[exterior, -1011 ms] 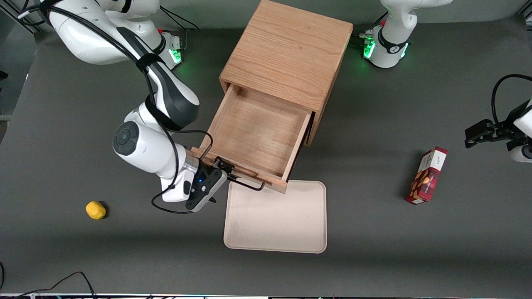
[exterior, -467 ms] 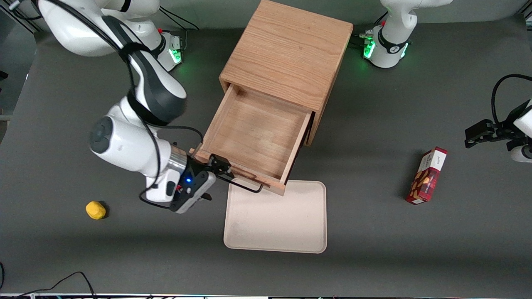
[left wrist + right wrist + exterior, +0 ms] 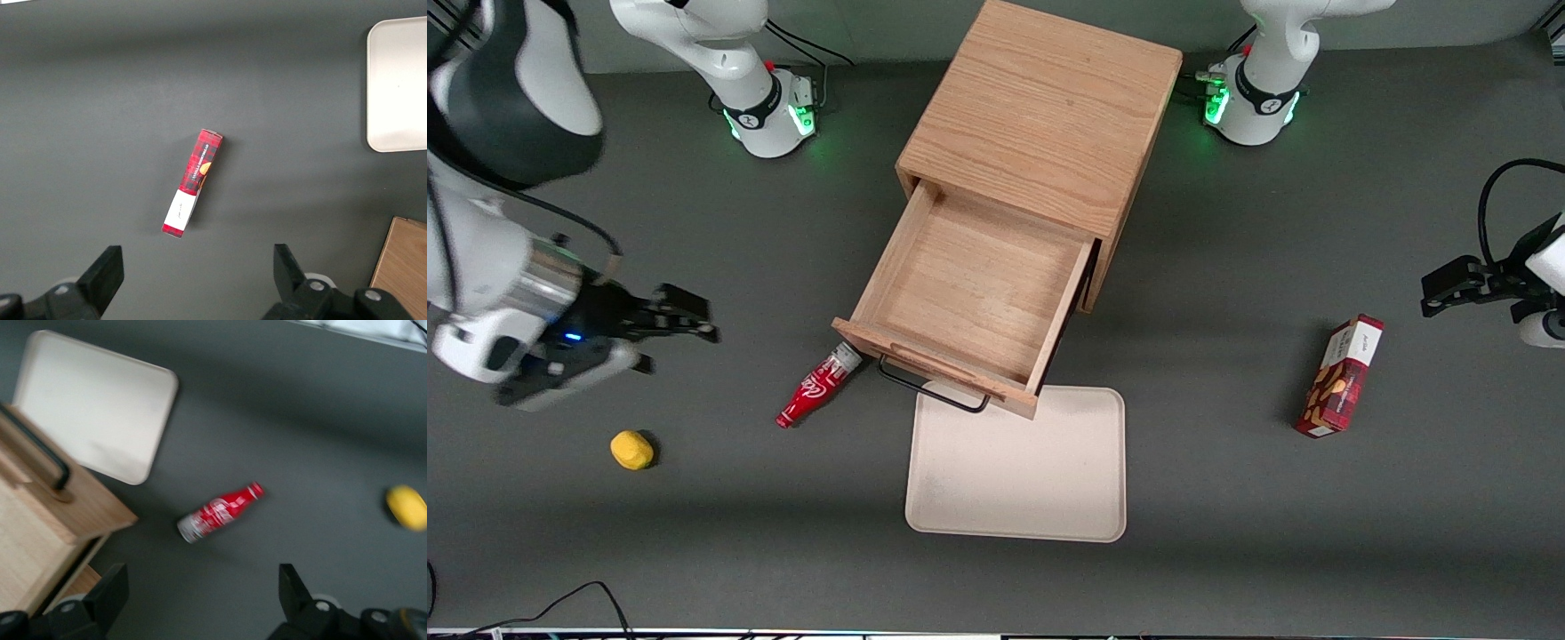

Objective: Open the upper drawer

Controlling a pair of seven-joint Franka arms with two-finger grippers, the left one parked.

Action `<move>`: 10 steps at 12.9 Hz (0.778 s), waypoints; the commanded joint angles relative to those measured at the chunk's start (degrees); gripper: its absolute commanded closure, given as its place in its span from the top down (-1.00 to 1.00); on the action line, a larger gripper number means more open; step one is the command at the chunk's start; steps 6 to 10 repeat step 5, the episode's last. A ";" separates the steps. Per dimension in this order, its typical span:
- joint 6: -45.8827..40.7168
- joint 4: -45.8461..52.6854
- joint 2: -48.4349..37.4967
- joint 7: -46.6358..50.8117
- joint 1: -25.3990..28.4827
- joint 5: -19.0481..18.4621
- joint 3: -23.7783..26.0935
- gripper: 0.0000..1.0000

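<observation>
1. Toward the working arm's end of the dark grey tabletop [image 3: 1227,498], your claw [image 3: 685,320] hangs spread apart, gripping nothing.
2. Your light oak upper drawer [image 3: 969,293] sits pulled out from the boxy oak cabinet [image 3: 1040,116], black wire handle [image 3: 929,391] free.

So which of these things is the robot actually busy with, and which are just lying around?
Part of the job:
- upper drawer, pulled out of the oak cabinet
- its black handle
- gripper, open, off toward the working arm's end

Just lying about:
- red bottle
- cream tray
- yellow object
- red box
</observation>
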 commanded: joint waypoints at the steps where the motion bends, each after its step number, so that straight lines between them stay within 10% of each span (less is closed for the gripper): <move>1: -2.52 -10.80 -11.20 13.60 -2.21 -2.66 0.05 1.00; 10: -4.48 -12.05 -14.13 14.35 -4.85 -6.53 -0.82 1.00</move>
